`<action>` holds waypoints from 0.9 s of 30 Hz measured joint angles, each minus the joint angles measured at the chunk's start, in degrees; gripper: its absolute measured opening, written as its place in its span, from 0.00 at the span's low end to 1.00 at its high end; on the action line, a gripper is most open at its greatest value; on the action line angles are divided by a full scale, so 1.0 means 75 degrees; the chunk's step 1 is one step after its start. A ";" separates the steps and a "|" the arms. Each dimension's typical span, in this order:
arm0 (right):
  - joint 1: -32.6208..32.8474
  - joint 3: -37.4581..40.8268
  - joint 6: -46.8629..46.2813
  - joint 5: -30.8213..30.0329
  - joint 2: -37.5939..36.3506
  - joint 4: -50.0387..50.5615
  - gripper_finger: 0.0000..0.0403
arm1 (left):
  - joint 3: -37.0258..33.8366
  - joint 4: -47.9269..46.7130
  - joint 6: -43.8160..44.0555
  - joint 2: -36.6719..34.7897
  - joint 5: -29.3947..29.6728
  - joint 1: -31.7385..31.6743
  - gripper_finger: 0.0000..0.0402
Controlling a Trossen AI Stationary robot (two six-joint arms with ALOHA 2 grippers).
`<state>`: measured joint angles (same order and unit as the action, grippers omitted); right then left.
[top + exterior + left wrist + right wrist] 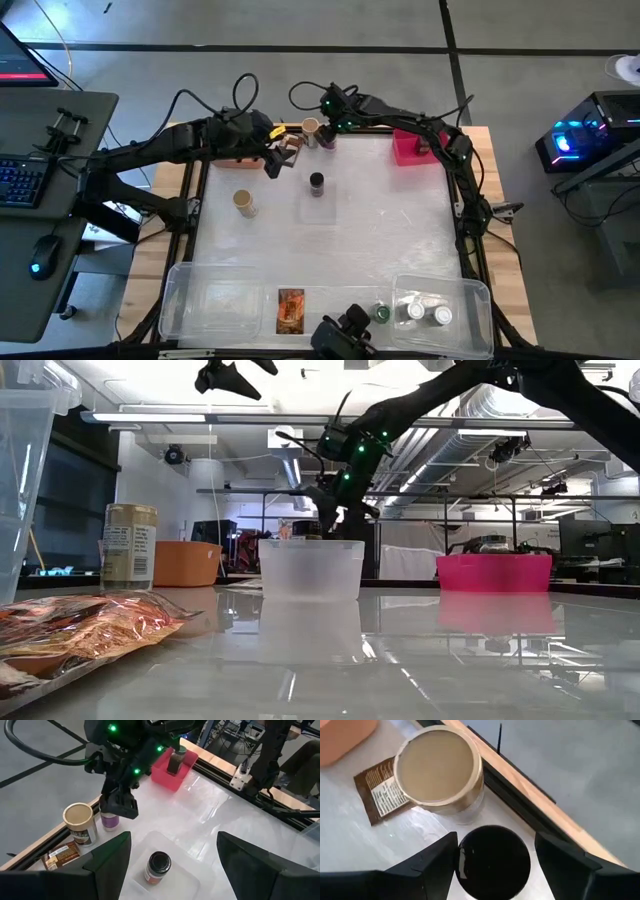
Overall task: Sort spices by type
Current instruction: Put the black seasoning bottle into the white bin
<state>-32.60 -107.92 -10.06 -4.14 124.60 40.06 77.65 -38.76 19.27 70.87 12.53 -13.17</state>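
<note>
Tan-capped and close against the table's far edge, one jar stands just beyond our right gripper, with a brown packet lying flat beside it and the orange bin farther off on that side. Between the right jaws we see a black-capped jar; the fingers flank its cap widely spread, and we cannot tell whether they touch it. In the left wrist view that same jar shows a purple body under the right gripper, beside the tan-capped one. Our left gripper hangs over a clear tub holding a dark-capped jar, which sits between and below the wide-open left jaws; they grip nothing. Beyond them the pink bin carries one more jar. Well away from both grippers, at the near edge, lie an orange packet, a green-capped jar and two white-capped jars, and another tan-capped jar stands alone.
</note>
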 joint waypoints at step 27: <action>0.0012 0.0000 -0.1329 -0.0650 0.0000 0.0421 0.64 | 0.0000 -0.0172 0.0205 0.0000 0.0003 0.0000 0.70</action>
<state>-32.51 -107.92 -20.03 -9.01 124.60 43.22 77.65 -40.05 20.81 70.87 12.56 -13.17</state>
